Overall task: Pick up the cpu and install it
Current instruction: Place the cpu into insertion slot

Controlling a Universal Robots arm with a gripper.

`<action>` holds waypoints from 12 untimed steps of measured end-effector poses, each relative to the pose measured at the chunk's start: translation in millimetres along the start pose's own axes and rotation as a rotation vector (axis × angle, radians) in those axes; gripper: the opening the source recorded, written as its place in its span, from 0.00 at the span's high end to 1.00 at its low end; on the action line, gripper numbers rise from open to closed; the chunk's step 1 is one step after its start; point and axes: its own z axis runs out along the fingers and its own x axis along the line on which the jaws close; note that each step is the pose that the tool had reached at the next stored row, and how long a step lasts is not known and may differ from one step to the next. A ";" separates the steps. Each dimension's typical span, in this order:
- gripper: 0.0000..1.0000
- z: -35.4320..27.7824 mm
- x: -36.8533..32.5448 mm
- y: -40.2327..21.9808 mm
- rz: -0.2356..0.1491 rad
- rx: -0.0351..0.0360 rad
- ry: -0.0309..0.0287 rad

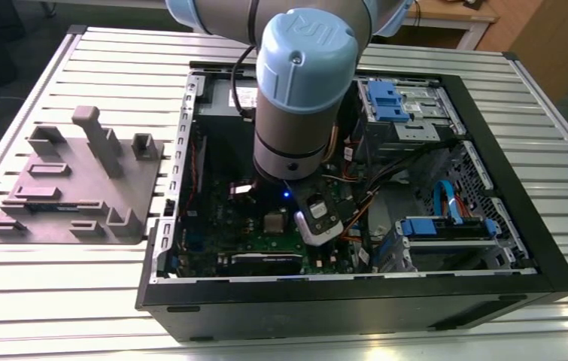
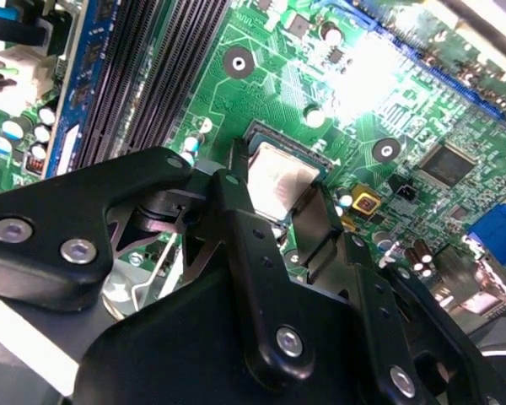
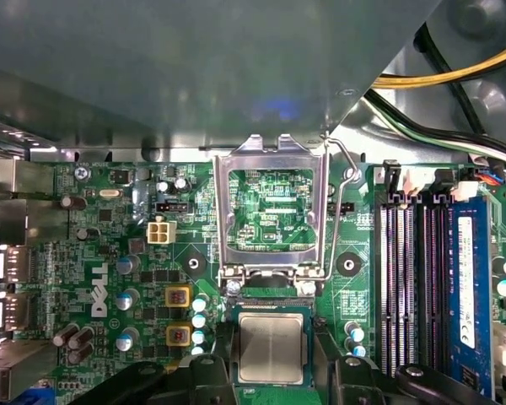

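gripper [image 2: 277, 181] held astride cpu [image 3: 271, 346], cpu laid in socket [image 3: 270, 305], load plate [image 3: 274, 159] opened beside socket, whether cpu is clamped cannot be told

We see the cpu [image 3: 271, 346] silver-grey on top with a dark blue-green rim. Around the cpu the motherboard [image 3: 93, 245] is green with a fine pale trace pattern. Next to the cpu the load frame [image 3: 274, 211] is bare silver. The memory slots [image 3: 405, 278] are black, one module [image 3: 465, 278] blue. The case [image 1: 364, 308] is black, the table [image 1: 63, 301] silver and ribbed, the arm cap [image 1: 309, 45] pale blue.
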 end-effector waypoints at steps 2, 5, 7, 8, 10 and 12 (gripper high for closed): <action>0.55 0.1 -0.1 0.0 0.000 0.0000 -0.0001; 0.55 0.1 -0.1 0.0 0.000 0.0001 -0.0001; 0.55 0.1 -0.2 0.0 0.000 0.0001 -0.0001; 0.55 0.1 -0.2 0.0 0.000 0.0002 -0.0001; 0.54 0.3 -0.2 0.0 0.000 -0.0001 -0.0004; 0.48 1.3 -0.2 0.0 0.000 -0.0004 -0.0005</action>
